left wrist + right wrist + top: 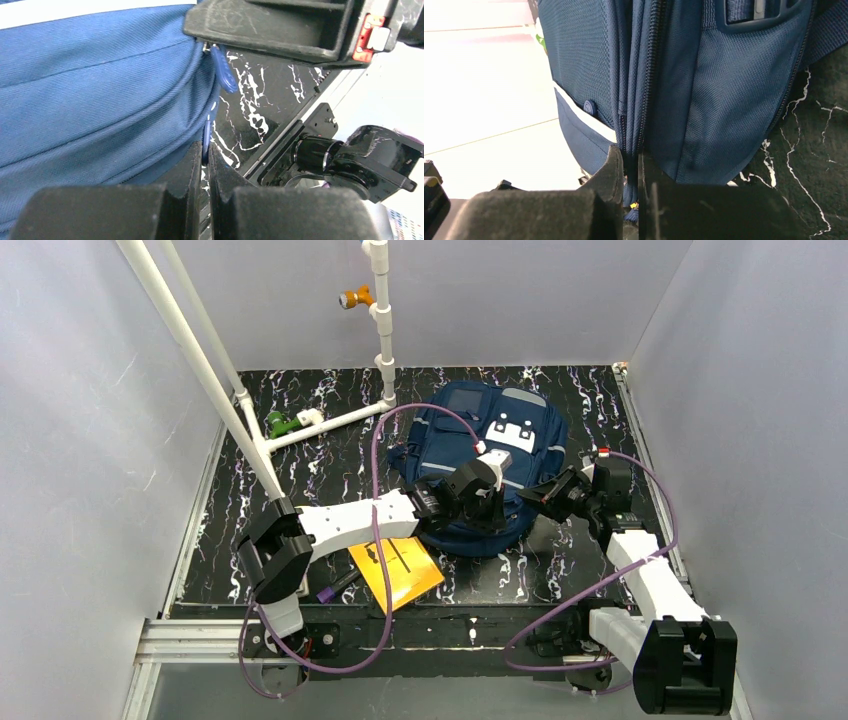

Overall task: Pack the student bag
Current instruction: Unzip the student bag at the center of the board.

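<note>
Looks like the opening step for the student bag (pixel 505 435), flat on the table (pixel 310 465) right of centre. Left end effector (pixel 205 150) pinched shut on a zip tab (pixel 205 134), right end effector (pixel 631 162) closed to a sliver on the fabric edge beside the zip. Next, probably, calls for drawing them apart along the zip without slipping.
</note>
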Motion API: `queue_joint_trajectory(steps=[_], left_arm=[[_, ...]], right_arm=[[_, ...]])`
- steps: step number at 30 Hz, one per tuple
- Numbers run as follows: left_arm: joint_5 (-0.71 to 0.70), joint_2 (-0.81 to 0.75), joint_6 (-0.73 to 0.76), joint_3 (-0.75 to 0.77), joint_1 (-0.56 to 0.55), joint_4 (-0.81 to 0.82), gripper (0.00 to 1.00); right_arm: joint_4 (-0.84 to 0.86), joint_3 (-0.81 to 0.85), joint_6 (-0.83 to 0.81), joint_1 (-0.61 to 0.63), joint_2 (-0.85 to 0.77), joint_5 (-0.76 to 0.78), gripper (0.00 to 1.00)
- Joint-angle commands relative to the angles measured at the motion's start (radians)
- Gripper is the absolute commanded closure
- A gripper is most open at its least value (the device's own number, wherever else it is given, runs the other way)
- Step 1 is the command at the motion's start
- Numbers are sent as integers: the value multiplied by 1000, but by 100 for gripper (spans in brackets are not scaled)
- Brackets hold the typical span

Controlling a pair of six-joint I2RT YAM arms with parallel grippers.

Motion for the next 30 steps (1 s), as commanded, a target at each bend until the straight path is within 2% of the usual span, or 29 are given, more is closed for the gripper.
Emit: queue_joint_trajectory(steps=[1, 5, 8, 9, 10, 13, 19, 21, 26, 30], left_arm=[[-136, -96, -6, -41, 7, -100, 100], [-232, -182, 7, -138, 65, -139, 100], [-263, -237, 38, -199, 149, -181, 100], [-258, -251, 50, -217, 192, -186, 100], [-246, -264, 63, -233, 220, -184, 100], [-261, -278, 127, -233, 275, -189, 100], [-285, -179, 139, -138, 385, -212, 100], [-280, -154, 150, -116, 410, -178, 100], [-293, -56, 240, -25, 436, -70, 100], [-181, 26, 302, 91, 437, 8, 100]], right_arm=[[122, -63, 118, -24, -47, -51, 99], [38, -32, 17, -160, -11, -141, 99], [-60, -3, -105, -303, 8, -244, 99], [-92, 15, -154, -317, 20, -260, 99], [-145, 42, -211, -316, 34, -254, 99], [-161, 65, -250, -313, 50, -247, 99], [-267, 166, -389, -298, 110, -185, 99], [-318, 195, -427, -293, 118, -151, 99], [-298, 197, -421, -288, 128, -164, 99], [-298, 212, -434, -264, 150, -188, 99]])
